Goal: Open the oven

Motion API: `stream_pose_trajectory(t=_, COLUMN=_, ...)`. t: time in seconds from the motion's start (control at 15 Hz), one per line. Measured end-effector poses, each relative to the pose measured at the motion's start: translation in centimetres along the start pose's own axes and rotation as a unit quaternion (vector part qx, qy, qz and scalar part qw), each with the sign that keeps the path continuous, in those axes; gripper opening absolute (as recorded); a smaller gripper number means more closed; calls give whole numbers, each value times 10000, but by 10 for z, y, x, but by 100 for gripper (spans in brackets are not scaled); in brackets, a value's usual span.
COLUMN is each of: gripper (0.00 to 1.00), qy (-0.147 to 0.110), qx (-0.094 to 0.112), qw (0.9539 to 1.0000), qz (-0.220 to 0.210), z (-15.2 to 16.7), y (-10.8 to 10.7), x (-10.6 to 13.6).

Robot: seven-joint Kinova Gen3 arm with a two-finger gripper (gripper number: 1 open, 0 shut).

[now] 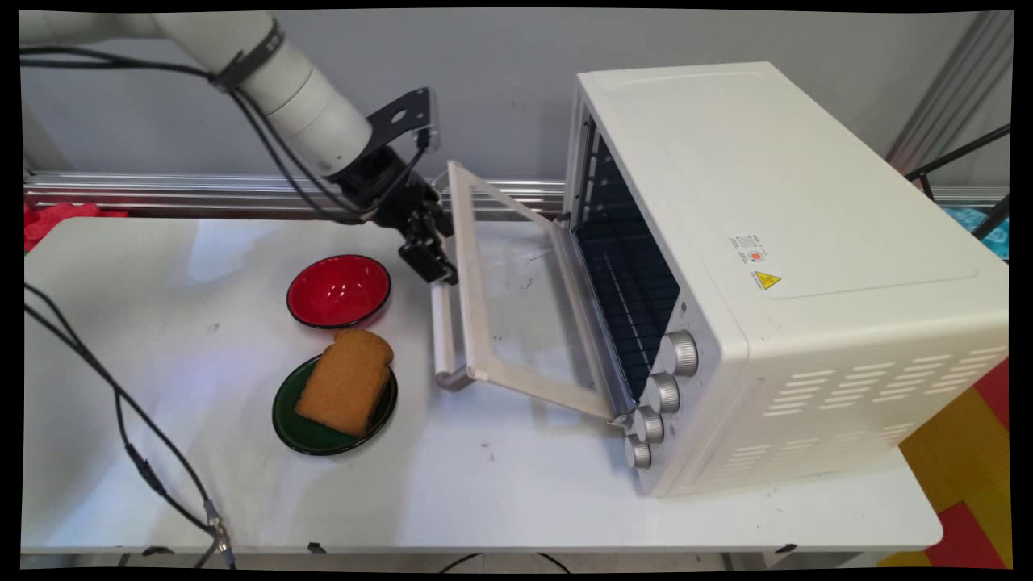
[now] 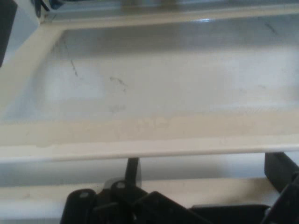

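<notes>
Claw: my gripper (image 1: pixel 432 262) sits at the oven door's handle (image 1: pixel 442 335), near the bar's far end; it is spread wide, not pressed onto the bar.
Door: the oven door (image 1: pixel 516 298) hangs partly open, tilted outward from its hinge at the oven (image 1: pixel 775 266) front, glass pane inside a cream frame. In my hand view the frame (image 2: pixel 140 128) runs straight across, close before me.
Nearby: a red bowl (image 1: pixel 339 290) stands just beside my gripper; a green plate (image 1: pixel 300 424) in front of it carries a slice of toast (image 1: pixel 347 379).
Risk: I judge the rounded bar could slip, letting the door drop or swing back.
Risk two: a wide sweep of my wrist could knock the bowl, which stands close.
Materials: handle a smooth, pale rounded bar with metal-looking ends; pane clear but smudged; bowl glossy; toast brown, matte, porous; oven knobs (image 1: pixel 680 353) ridged metal; table (image 1: pixel 500 500) smooth white.
</notes>
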Motion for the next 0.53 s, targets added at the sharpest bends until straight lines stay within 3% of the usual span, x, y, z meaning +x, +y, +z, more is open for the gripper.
stream_pose_trajectory(t=0.53, gripper=100, qy=251, qx=-120, qw=9994, qz=-210, z=0, y=-4, x=-70)
